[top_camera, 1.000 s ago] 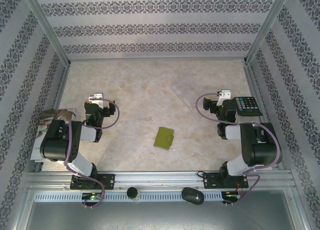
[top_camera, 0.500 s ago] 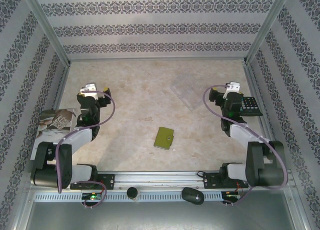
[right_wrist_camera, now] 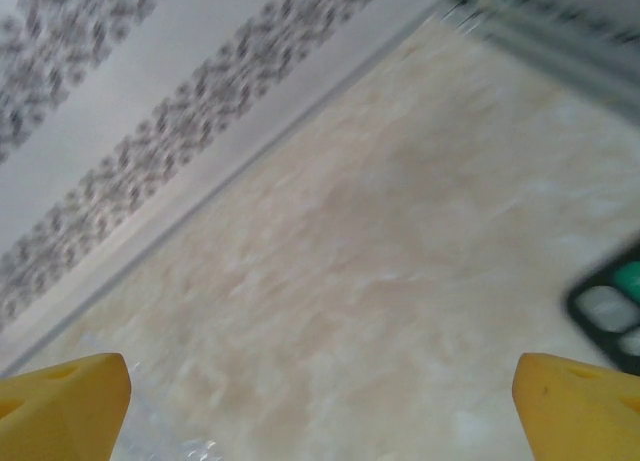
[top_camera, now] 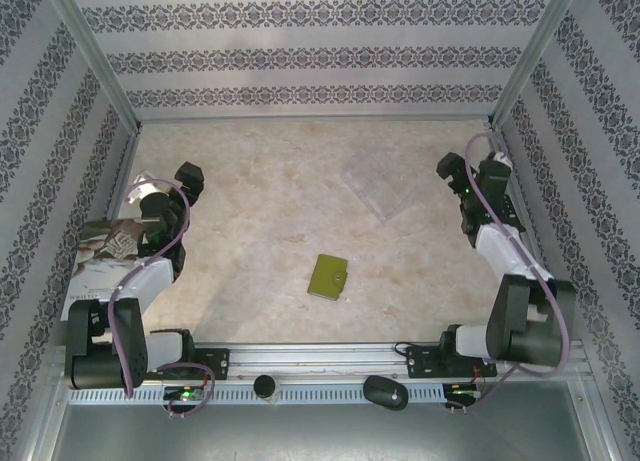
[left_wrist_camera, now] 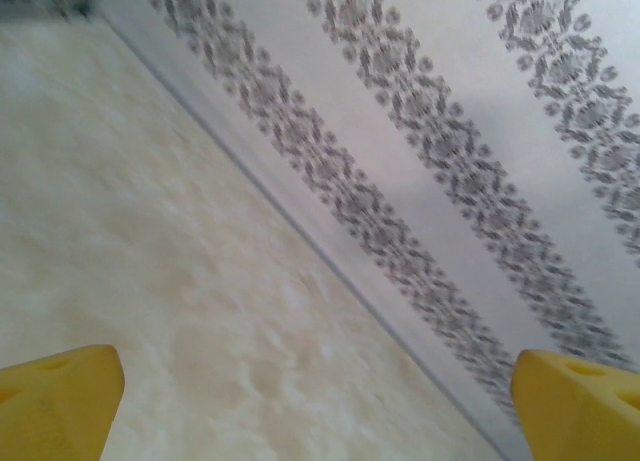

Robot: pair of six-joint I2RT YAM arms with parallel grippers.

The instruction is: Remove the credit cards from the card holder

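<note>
The card holder, olive green and folded shut, lies flat on the table's near middle. The credit cards are hidden; no card shows on or beside the holder. My left gripper is up at the left side, far from the holder, its yellow fingertips wide apart over bare table, so the left gripper is open and holds nothing. My right gripper stands at the right side near the wall, just as far from the holder. The right gripper is open too, with only table between its fingertips.
A faint see-through plastic patch lies flat on the far right part of the table, its glint near my right fingers. A printed booklet lies under the left arm. A black calculator's corner shows at the right. Patterned walls enclose three sides.
Both arms have unfolded: the left gripper swung out to the left and farther back, the right gripper out to the right and farther back, over the calculator. The holder has not moved.
</note>
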